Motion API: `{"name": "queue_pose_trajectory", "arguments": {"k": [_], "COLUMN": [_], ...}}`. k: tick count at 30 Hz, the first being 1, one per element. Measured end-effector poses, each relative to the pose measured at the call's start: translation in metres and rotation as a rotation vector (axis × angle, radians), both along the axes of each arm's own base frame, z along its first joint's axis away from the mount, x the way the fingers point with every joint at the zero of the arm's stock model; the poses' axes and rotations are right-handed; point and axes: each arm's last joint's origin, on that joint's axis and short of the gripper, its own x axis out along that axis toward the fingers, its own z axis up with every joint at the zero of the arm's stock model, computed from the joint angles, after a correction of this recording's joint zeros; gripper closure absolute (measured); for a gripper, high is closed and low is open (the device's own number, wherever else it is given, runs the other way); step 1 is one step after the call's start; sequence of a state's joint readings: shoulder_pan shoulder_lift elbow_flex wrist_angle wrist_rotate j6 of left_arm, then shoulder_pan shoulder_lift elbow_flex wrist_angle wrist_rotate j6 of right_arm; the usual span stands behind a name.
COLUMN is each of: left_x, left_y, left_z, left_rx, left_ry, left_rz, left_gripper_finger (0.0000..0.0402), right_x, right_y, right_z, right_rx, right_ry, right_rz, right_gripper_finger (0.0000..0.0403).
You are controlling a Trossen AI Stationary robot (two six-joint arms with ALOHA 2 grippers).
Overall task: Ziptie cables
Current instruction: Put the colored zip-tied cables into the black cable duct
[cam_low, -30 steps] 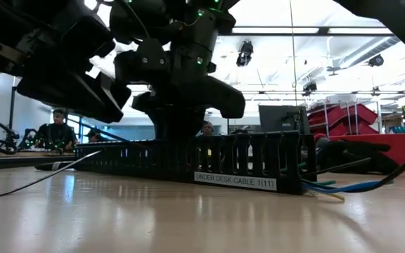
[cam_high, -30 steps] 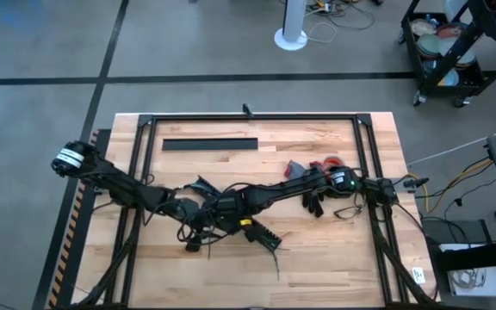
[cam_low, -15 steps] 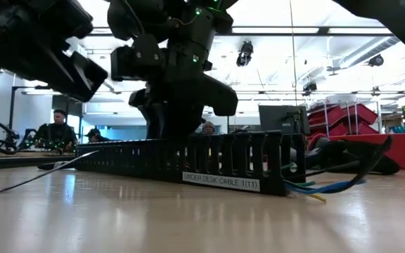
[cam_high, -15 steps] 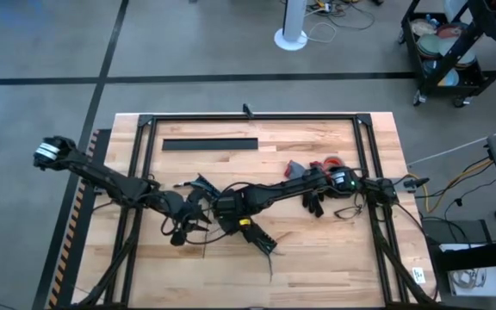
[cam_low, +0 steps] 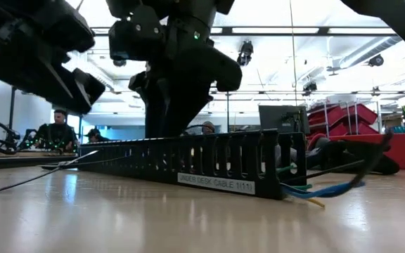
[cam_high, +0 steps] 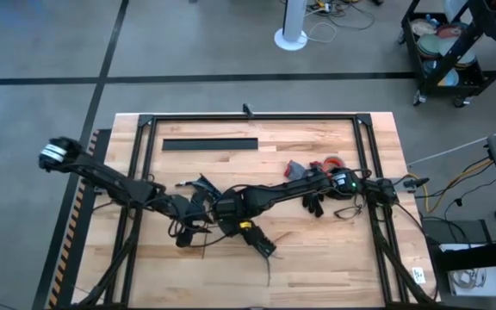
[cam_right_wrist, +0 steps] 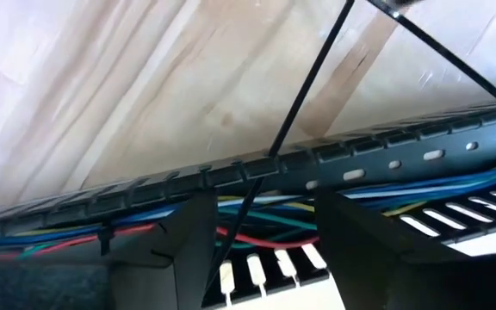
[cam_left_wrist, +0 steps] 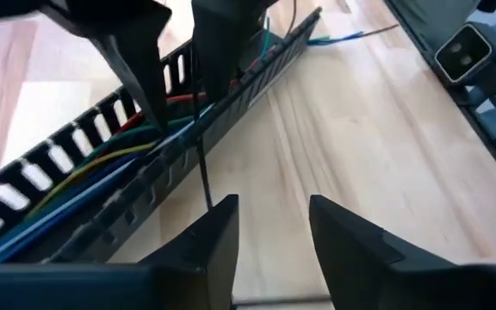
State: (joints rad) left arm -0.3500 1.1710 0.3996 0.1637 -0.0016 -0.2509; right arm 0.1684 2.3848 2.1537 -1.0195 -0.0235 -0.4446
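A black slotted duct (cam_low: 188, 165) was seen lying on the wooden table (cam_high: 317, 250), near the middle in the high view, labelled on its side in the low view. The cables (cam_right_wrist: 257, 211) were laid inside the duct: blue, green, yellow and red wires in the right wrist view, and their ends (cam_low: 318, 190) were seen sticking out of the duct's end in the low view. A thin dark ziptie (cam_right_wrist: 304, 82) was seen crossing the duct's edge, running down between the right fingers. The right gripper (cam_right_wrist: 261, 258) was placed over the duct with its fingers apart, straddling the wires; whether the ziptie was pinched could not be told. The left gripper (cam_left_wrist: 269, 228) was held just beside the duct, fingers spread with nothing between them, and a thin dark strip (cam_left_wrist: 203, 155) hung in front of it. A second black duct (cam_high: 209, 144) was left near the table's far edge, well apart. People (cam_low: 55, 130) were visible in the room behind.
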Motion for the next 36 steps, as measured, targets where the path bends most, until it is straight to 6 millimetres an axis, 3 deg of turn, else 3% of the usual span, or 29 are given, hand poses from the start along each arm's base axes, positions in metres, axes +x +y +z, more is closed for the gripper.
{"name": "queue_pose_trajectory", "arguments": {"k": [7,12,20,29,36], "left_x": [0.011,0.020,0.024,0.024,0.022], "left_y": [-0.003,-0.004,-0.005,-0.005,-0.004], "left_z": [-0.021,-0.036,-0.049,-0.049,-0.052], "left_rx": [0.019,0.052,0.069,0.049,0.029], "left_ry": [0.054,0.055,0.080,0.081,0.130], "left_rz": [0.036,0.093,0.138,0.144,0.155], "left_gripper_finger": [0.0240,0.0244,0.0291,0.0394,0.0399], "right_x": [0.000,0.000,-0.002,-0.003,-0.002], "right_y": [0.001,0.001,0.000,0.000,-0.004], "right_z": [0.005,0.009,0.015,0.017,0.034], "right_rx": [0.002,0.009,0.016,0.017,0.054], "right_ry": [0.004,-0.001,0.019,0.024,-0.039], "right_rz": [-0.007,-0.037,-0.109,-0.193,-0.274], "right_gripper_finger": [0.0222,0.0222,0.0222,0.0222,0.0222]}}
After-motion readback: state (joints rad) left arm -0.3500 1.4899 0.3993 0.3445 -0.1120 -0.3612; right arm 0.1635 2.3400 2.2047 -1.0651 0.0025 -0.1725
